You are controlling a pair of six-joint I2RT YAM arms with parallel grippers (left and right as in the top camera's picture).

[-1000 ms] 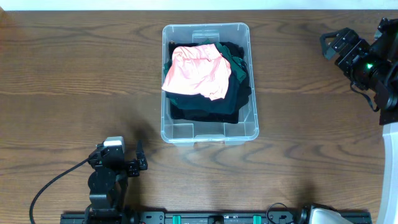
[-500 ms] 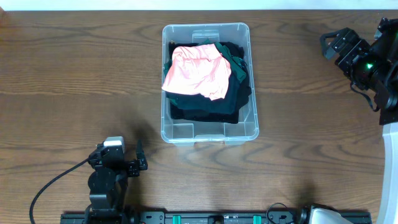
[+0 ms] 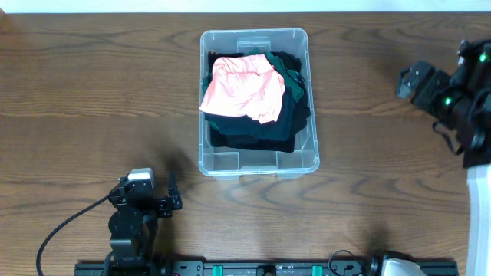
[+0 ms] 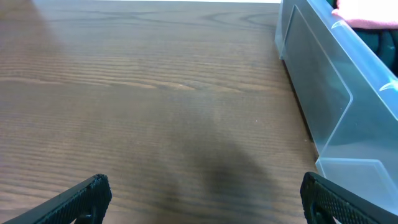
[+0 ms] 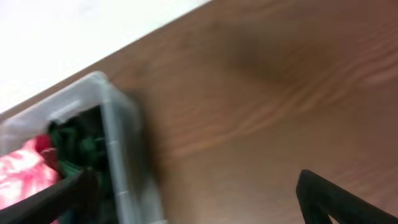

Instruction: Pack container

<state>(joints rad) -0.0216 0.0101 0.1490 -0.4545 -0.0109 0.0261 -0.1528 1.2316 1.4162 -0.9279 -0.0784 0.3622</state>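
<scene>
The clear plastic container (image 3: 259,162) stands at the middle of the wooden table. It holds a pile of dark and green garments (image 3: 285,115) with a pink garment (image 3: 242,88) on top. My left gripper (image 3: 146,198) rests low at the near left, open and with nothing in it. In the left wrist view its jaws (image 4: 205,199) stand wide over bare wood, and the container (image 4: 336,93) lies to the right. My right gripper (image 3: 412,80) hovers at the far right, open and blurred. Its wrist view shows the jaws (image 5: 193,199) wide apart, with the container (image 5: 118,143) and pink garment (image 5: 25,168) at left.
A black cable (image 3: 65,226) runs from the left arm's wrist to the near edge. A mounting rail (image 3: 268,268) lies along the near side. The table's far edge meets a white surface (image 5: 93,25).
The right arm has swung toward the near side and slightly right, blurring its gripper. The left arm, the container and the garments have not moved.
</scene>
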